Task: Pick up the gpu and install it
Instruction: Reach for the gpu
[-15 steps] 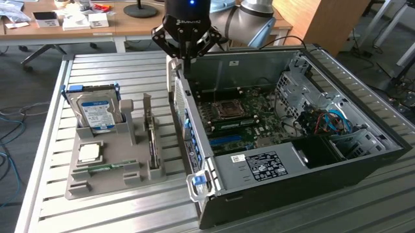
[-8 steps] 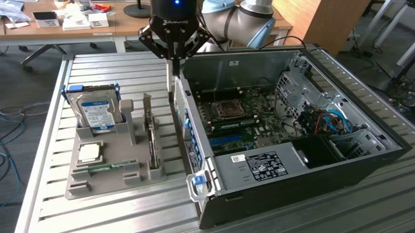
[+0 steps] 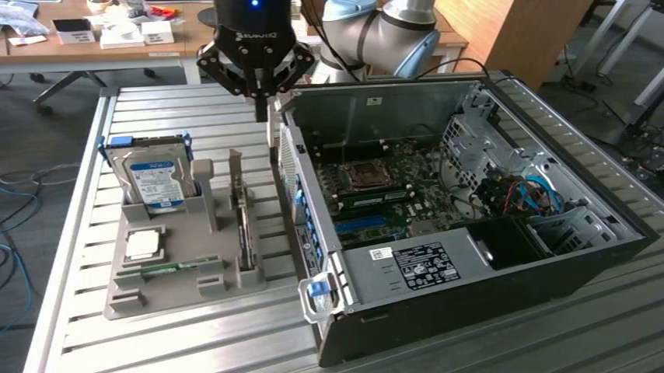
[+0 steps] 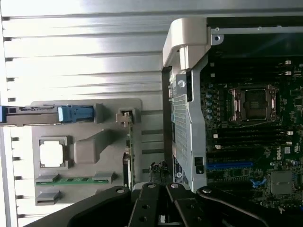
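The gripper's (image 3: 260,107) two black fingers (image 4: 150,204) are pressed together with nothing between them. They point straight down from a black, angular linkage body. They hang above the narrow strip of table between a gray holder (image 3: 213,268) and the rear wall of an open computer case (image 3: 581,256), close to the case's far corner. The gpu (image 3: 244,221) is not in the grip. It stands on its long edge in a slot on the holder's side nearest the case, just to the exterior view's left of the case and nearer than the fingers. It is a thin green board with its flat silver bracket upright at the far end. The holder is a matte, blocky plastic tray. Further to the exterior view's left, it also carries an upright silver hard drive (image 3: 155,183) with a blue label and blue side rails. Nearer on the tray lie a square, shiny processor chip (image 3: 143,245) and a narrow green memory stick (image 3: 166,270). The case lies open on its side, with dark sheet-metal walls around a green motherboard (image 3: 394,198) that has a square metal socket. A boxy silver power supply (image 3: 415,268) with a label sits at its near end. Everything rests on a table (image 3: 166,116) of ribbed, brushed aluminium slats.
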You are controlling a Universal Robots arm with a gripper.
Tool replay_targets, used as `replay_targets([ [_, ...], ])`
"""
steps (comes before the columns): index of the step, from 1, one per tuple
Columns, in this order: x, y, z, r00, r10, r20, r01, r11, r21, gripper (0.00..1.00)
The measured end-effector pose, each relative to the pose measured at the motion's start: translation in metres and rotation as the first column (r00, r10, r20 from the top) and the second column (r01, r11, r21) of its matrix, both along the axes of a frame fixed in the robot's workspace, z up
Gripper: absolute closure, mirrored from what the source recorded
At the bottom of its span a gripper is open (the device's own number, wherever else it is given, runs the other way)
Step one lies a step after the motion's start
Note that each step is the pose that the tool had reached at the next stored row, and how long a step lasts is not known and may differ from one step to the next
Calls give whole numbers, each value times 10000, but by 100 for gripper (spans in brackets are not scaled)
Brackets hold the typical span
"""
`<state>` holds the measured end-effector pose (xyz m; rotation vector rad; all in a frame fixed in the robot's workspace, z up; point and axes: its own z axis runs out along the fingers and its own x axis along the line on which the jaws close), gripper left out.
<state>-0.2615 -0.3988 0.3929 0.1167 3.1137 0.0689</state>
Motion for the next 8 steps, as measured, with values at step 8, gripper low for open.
replay_targets([
  [8, -198, 0, -1, 10000, 1, 0, -1, 10000, 0, 89],
])
